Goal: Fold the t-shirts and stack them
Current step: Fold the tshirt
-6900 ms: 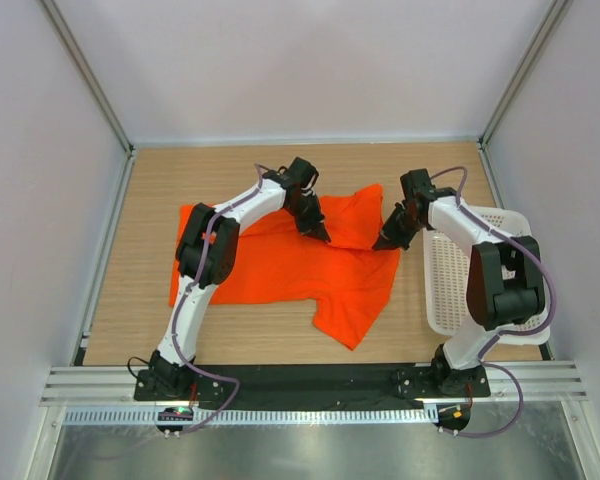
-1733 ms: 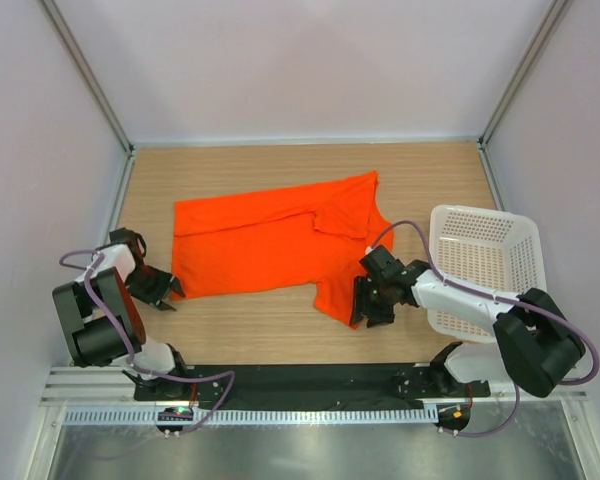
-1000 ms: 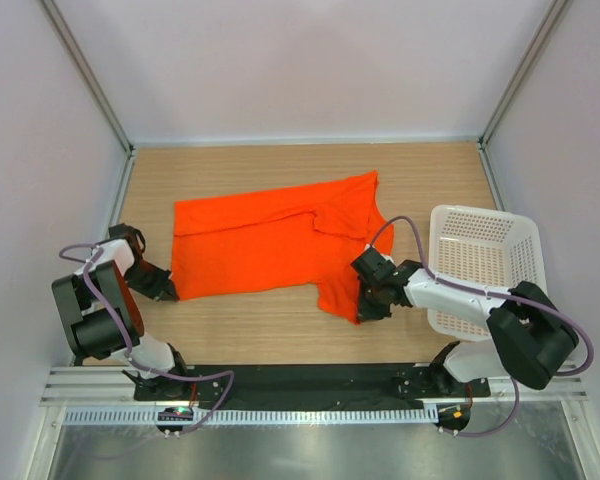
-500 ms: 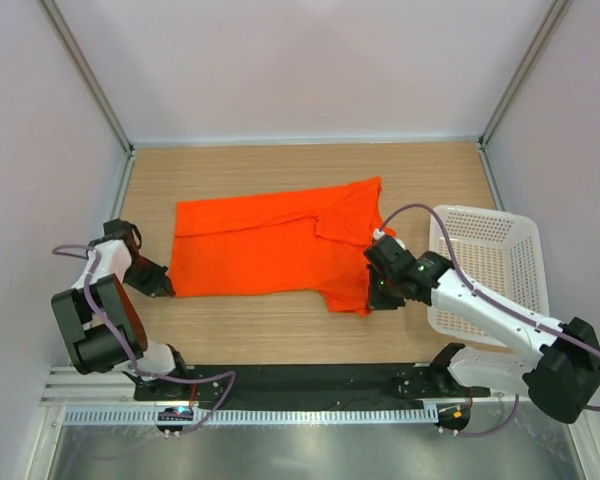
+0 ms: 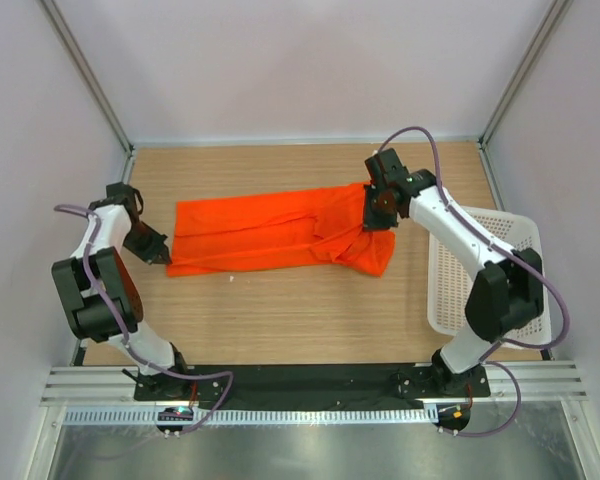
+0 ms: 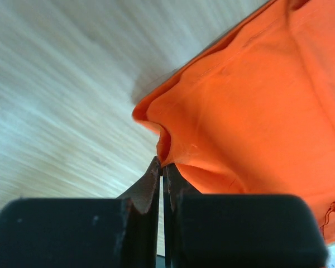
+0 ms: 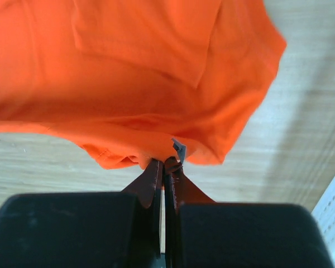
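Observation:
The orange-red t-shirt (image 5: 270, 232) stretches across the middle of the wooden table, folded lengthwise into a long band. My left gripper (image 5: 163, 258) is shut on the t-shirt's near left corner (image 6: 156, 120), pinching a fold of fabric at its tips (image 6: 162, 166). My right gripper (image 5: 378, 222) is shut on the t-shirt's right end, lifted so a flap (image 5: 370, 255) hangs down. In the right wrist view the cloth (image 7: 134, 84) drapes from the closed tips (image 7: 163, 162), with a small grey tag (image 7: 180, 148) beside them.
A white lattice basket (image 5: 490, 290) stands at the table's right edge, under my right forearm. Grey walls close in the table at the back and both sides. Bare wood (image 5: 280, 320) lies between the t-shirt and the arm bases.
Both grippers have carried the t-shirt's near edge away from the bases toward the back. The right gripper rose and swung far back, and the shirt is now a narrower band.

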Motion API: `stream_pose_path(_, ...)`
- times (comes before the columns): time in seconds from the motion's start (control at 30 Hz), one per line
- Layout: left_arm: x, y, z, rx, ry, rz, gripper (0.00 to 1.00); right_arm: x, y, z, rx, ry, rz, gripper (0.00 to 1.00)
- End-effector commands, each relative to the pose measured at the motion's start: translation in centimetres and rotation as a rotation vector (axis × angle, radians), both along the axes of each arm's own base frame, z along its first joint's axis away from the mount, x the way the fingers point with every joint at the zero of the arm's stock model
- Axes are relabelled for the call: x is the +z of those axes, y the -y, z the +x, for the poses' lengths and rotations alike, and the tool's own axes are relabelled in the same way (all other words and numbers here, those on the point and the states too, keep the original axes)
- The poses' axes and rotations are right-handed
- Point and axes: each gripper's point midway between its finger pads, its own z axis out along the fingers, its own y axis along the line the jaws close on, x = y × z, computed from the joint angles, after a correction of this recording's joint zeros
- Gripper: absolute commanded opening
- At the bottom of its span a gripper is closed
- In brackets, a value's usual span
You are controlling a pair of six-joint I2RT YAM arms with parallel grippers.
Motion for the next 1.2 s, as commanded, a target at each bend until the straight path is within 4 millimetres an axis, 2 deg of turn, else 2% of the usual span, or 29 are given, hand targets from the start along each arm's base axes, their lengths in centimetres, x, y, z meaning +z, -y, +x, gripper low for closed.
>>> stream_pose_path(0.0,0.5,-0.2,1.8,-0.043,-0.003,0.02,0.0,1.2,-0.7,3.3,0.079,0.031,0.007,0.01)
stream_pose_path(0.03,1.0,-0.3,2.7,-0.046,0.012,0.023,0.0,1.2,-0.6,4.1,0.078,0.028,0.005,0.01)
stream_pose_path(0.07,0.5,-0.3,3.1,-0.048,-0.004,0.016,0.0,2.3,-0.9,5.3,0.076,0.057,0.018,0.01)
stream_pose_path(0.13,0.8,-0.4,4.3,-0.055,0.011,0.017,0.0,2.2,-1.7,7.2,0.094,0.053,0.05,0.01)
stream_pose_path(0.23,0.2,-0.3,5.2,-0.069,-0.011,0.004,0.0,1.7,-2.4,9.5,0.111,0.045,0.065,0.01)
stream_pose_path(0.27,0.5,-0.3,5.7,-0.07,-0.006,0.005,0.0,1.6,-2.6,10.1,0.113,0.045,0.07,0.01)
stream_pose_path(0.43,-0.6,-0.1,6.8,-0.081,-0.033,-0.006,0.0,1.3,-2.8,12.7,0.098,0.045,0.078,0.01)
stream_pose_path(0.6,-0.7,0.5,8.4,-0.107,-0.028,-0.012,0.0,0.2,-1.6,13.8,0.067,0.022,0.088,0.01)
stream_pose_path(0.67,-1.3,0.8,8.7,-0.114,-0.045,-0.02,0.0,0.1,-1.4,13.9,0.061,0.022,0.092,0.01)
stream_pose_path(0.83,-1.4,1.0,9.6,-0.112,-0.042,-0.024,0.0,-0.2,-0.9,14.6,0.047,0.022,0.108,0.01)
stream_pose_path(1.0,-1.5,0.6,10.2,-0.107,-0.045,-0.008,0.0,-0.5,-0.7,15.8,0.025,0.025,0.146,0.01)
stream_pose_path(1.17,-1.9,0.6,10.9,-0.099,-0.043,-0.015,0.0,-1.6,-1.6,16.7,0.035,0.002,0.185,0.01)
